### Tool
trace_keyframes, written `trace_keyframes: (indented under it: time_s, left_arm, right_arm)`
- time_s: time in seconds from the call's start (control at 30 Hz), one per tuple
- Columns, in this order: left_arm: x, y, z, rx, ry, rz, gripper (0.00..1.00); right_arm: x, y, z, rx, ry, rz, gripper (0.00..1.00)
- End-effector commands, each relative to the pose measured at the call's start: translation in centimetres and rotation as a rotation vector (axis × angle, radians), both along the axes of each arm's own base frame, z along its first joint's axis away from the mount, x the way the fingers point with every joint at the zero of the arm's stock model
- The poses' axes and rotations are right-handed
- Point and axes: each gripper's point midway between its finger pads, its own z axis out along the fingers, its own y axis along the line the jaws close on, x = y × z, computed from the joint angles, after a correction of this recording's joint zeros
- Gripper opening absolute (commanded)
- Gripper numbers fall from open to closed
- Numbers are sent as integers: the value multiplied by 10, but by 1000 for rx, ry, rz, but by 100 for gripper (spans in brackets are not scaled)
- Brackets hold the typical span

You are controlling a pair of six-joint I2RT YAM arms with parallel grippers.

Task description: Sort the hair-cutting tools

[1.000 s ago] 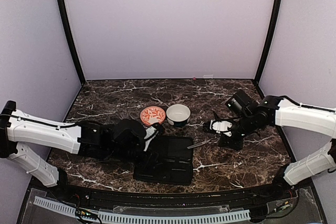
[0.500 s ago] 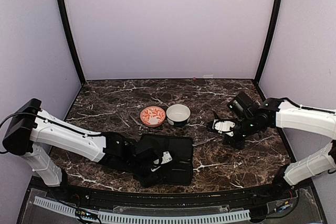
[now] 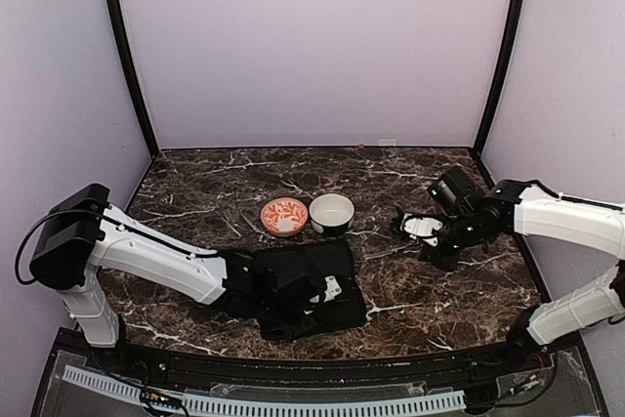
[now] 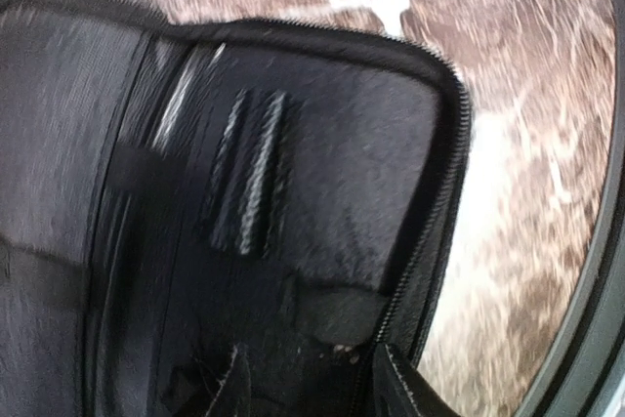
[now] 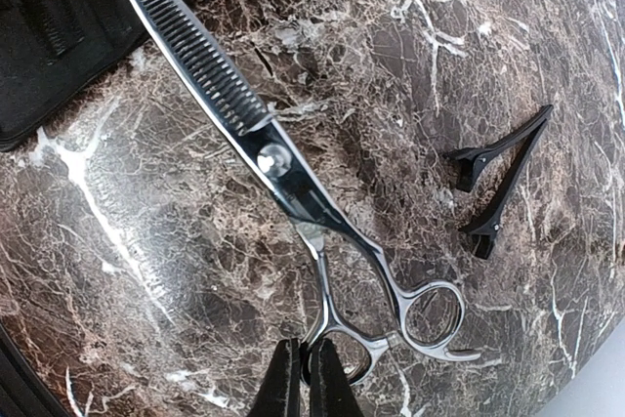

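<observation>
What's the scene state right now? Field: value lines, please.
table: dark marble
case: black, open, interior showing, near centre front
bowls: orange bowl and white bowl side by side, behind the case
shears: silvery thinning type, right of the case
clip: black, lying on the marble, apart from the shears
left gripper: over the case; jaws part open, wrist view blurred
right gripper: pinched on a ring handle of the shears
</observation>
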Motion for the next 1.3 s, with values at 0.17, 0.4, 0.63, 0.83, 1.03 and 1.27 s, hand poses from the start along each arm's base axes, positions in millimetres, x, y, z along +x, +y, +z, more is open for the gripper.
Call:
trace_keyframes:
  time_s: [0.17, 0.4, 0.63, 0.83, 1.03, 1.27]
  left_arm:
    - [13, -22, 25, -75, -58, 13, 44]
    - [26, -11, 112, -219, -114, 156, 50]
    - [36, 68, 100, -194, -52, 528, 56]
    - [10, 118, 60, -63, 121, 767, 44]
    - [-15, 130, 34, -68, 287, 860, 33]
    - [-23, 125, 9, -54, 335, 834, 28]
  right_arm:
    - [6, 5, 8, 38, -19, -11, 0]
    - [12, 7, 14, 11, -55, 0, 0]
    - [-5, 31, 17, -62, 0, 116, 0]
    - [-34, 49, -1, -122, 120, 189, 0]
    - [-55, 57, -19, -212, 177, 255, 0]
    - [-60, 63, -33, -259, 230, 270, 0]
